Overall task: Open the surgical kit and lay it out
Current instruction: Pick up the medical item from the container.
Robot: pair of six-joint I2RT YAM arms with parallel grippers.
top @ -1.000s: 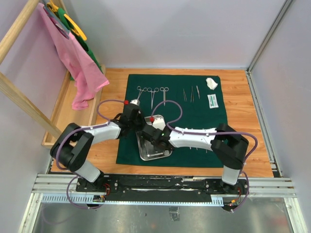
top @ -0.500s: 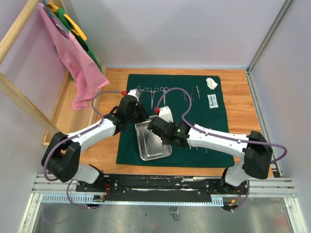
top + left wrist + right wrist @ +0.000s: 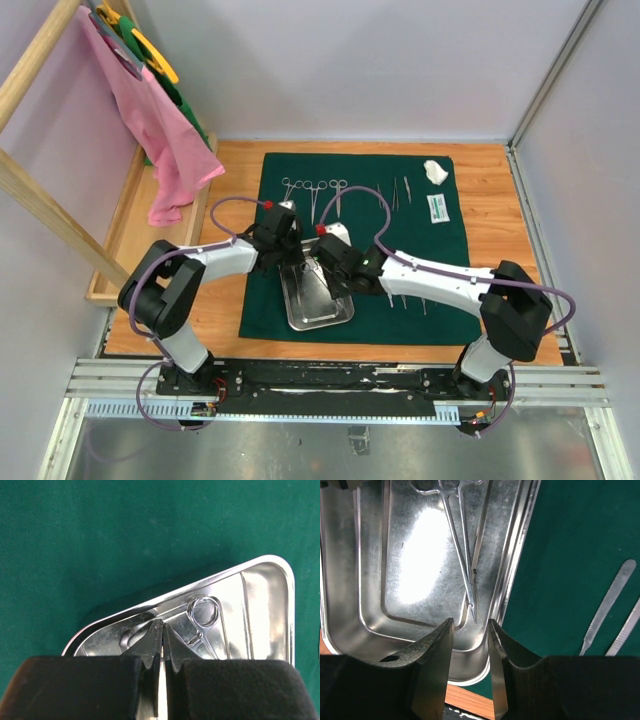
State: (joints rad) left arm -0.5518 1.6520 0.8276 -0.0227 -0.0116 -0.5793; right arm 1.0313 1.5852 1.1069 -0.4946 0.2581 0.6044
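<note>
The dark green cloth (image 3: 360,165) lies spread open with the steel tray (image 3: 320,312) near its front edge. My left gripper (image 3: 293,262) (image 3: 163,625) is shut on the handle end of a pair of forceps (image 3: 204,612) over the tray (image 3: 270,562). The forceps (image 3: 462,545) slant down into the tray (image 3: 420,555), tips low. My right gripper (image 3: 325,275) (image 3: 470,621) stands open just beyond those tips, gripping nothing. Three more forceps (image 3: 314,192), tweezers (image 3: 395,193), the gauze wad (image 3: 435,170) and the white packet (image 3: 437,207) lie along the cloth's far side.
Thin steel tools (image 3: 607,605) lie on the cloth (image 3: 570,555) right of the tray, under my right arm. A wooden rack (image 3: 130,230) with a pink cloth (image 3: 160,140) stands at the left. Bare wood table (image 3: 500,230) borders the cloth.
My right gripper has opened and let go of the forceps. My left gripper has shut on their handle end. Both arms have shifted over the tray.
</note>
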